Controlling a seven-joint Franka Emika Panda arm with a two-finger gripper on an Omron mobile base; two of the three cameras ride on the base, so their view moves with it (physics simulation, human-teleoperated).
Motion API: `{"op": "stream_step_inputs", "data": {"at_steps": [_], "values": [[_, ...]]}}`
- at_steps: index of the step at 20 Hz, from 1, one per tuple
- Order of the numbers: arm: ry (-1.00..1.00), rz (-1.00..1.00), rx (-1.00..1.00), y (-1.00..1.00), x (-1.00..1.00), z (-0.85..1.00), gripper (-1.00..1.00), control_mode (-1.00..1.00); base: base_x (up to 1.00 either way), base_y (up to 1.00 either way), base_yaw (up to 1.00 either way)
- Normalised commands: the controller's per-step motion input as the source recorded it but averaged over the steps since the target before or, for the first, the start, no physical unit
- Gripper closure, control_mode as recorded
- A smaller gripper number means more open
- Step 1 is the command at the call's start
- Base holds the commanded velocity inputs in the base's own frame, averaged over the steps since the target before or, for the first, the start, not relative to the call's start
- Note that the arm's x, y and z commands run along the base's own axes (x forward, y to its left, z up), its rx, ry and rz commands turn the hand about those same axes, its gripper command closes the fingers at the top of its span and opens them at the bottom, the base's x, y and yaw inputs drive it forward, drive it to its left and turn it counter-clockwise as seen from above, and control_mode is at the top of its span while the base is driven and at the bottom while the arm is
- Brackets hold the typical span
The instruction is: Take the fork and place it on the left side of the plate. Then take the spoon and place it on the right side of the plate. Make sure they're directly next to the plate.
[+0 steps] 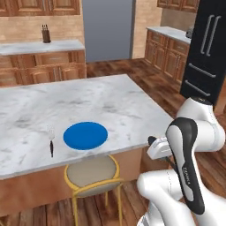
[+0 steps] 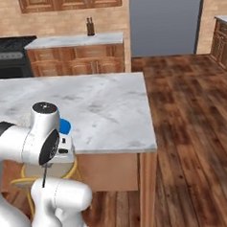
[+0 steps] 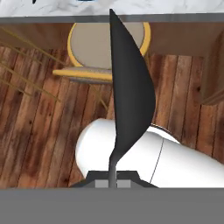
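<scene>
Fork is seen in the left base view lying on the marble worktop just left of the blue plate, apart from it, tines away from the near edge. A tan stool is tucked under that edge, and the end effector is held up in front of the worktop.

In the right base view, a sliver of the plate is visible behind the arm.

In the hand view, the spoon is pinched by its thin handle in the closed end effector, bowl edge-on, above the wooden floor and the stool.
</scene>
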Motion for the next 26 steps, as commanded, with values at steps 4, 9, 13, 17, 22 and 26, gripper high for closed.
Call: {"op": "stream_step_inputs", "data": {"at_steps": [4,9,13,17,22,26], "values": [[0.00,0.00,0.00,0.00,0.00,0.00,1.00,1.00,0.68,0.90,-0.39],[0.02,-0.13,0.00,0.02,0.59,0.00,1.00,-1.00,0.39,0.21,-0.13],[0.03,-0.10,0.03,0.01,0.99,0.00,1.00,-1.00,0.00,0.00,0.00],[0.04,0.00,0.06,-0.03,0.97,-0.07,1.00,-1.00,0.00,0.00,0.00],[0.02,0.04,0.03,-0.02,0.94,-0.24,1.00,-1.00,0.00,0.00,0.00],[0.05,0.03,0.00,0.03,0.89,-0.38,1.00,-1.00,0.00,0.00,0.00]]}}
